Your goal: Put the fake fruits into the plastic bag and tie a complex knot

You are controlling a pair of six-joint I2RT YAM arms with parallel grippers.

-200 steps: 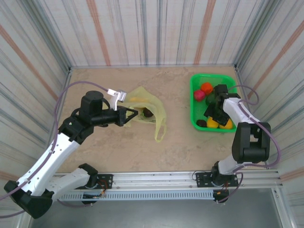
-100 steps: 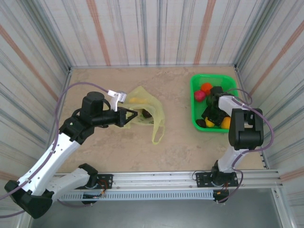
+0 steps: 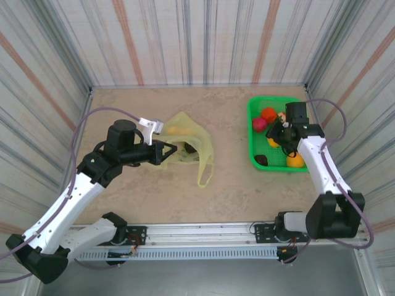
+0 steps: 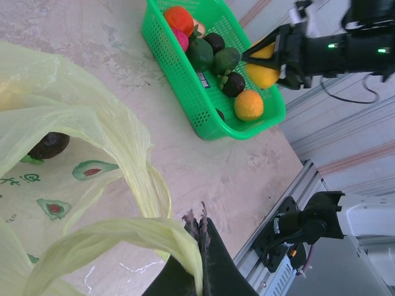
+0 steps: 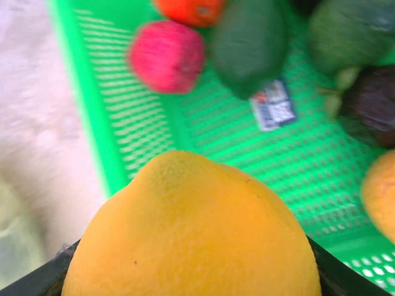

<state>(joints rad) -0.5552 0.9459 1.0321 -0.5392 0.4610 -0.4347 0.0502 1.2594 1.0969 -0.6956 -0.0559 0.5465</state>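
The plastic bag (image 3: 188, 140) lies crumpled at table centre-left, one loop handle (image 4: 117, 237) stretched to my left gripper (image 3: 165, 152), which is shut on it with the jaws pressed together. A dark fruit (image 4: 48, 145) sits inside the bag. My right gripper (image 3: 277, 135) hovers over the green basket, holding a yellow lemon-like fruit (image 5: 191, 228) that hides its fingertips. Other fake fruits lie in the basket: a pink one (image 5: 166, 55), an orange one (image 3: 295, 160), dark green ones (image 4: 213, 57) and a dark purple one (image 5: 370, 105).
The rigid green mesh basket (image 3: 250, 132) stands at the right, close to the striped side wall. Bare table lies between bag and basket. A metal rail (image 3: 203, 237) with both arm bases runs along the near edge.
My right gripper has gripped the yellow fruit and lifted it from the basket's near end, moving toward the basket's middle. The left gripper keeps holding the handle in place.
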